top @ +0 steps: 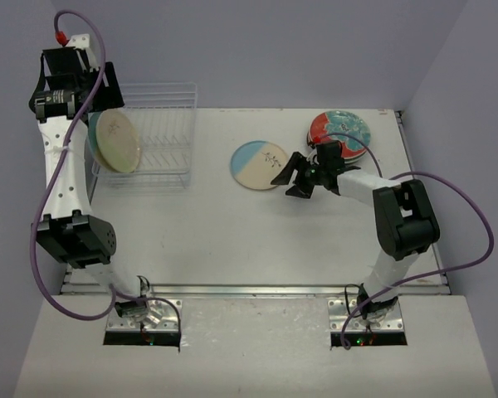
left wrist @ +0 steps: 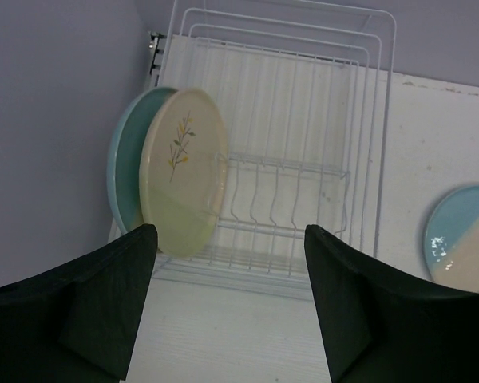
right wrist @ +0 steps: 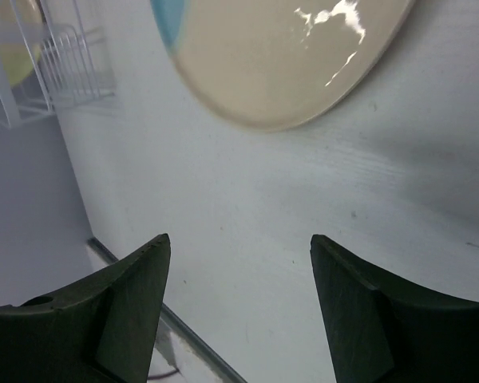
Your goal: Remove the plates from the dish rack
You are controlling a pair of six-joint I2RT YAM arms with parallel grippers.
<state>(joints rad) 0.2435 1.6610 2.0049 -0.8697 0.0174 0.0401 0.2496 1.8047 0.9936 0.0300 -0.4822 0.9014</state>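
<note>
The white wire dish rack point(top: 162, 137) stands at the back left. Two plates stand upright at its left end: a cream plate with a sprig drawing point(top: 118, 141) and a pale teal plate point(top: 94, 137) behind it. Both show in the left wrist view, cream point(left wrist: 184, 171) and teal point(left wrist: 126, 167), with the rack point(left wrist: 303, 144). My left gripper point(top: 100, 87) hovers above them, open and empty point(left wrist: 230, 229). A cream-and-pale-blue plate point(top: 260, 164) lies flat on the table. My right gripper point(top: 292, 176) is open and empty point(right wrist: 239, 238), just right of that plate point(right wrist: 287, 56).
A red plate with teal-and-white patches point(top: 340, 131) lies at the back right on top of a dark plate point(top: 355, 154), just behind the right arm's wrist. Purple walls close the back and both sides. The rack's other slots hold nothing.
</note>
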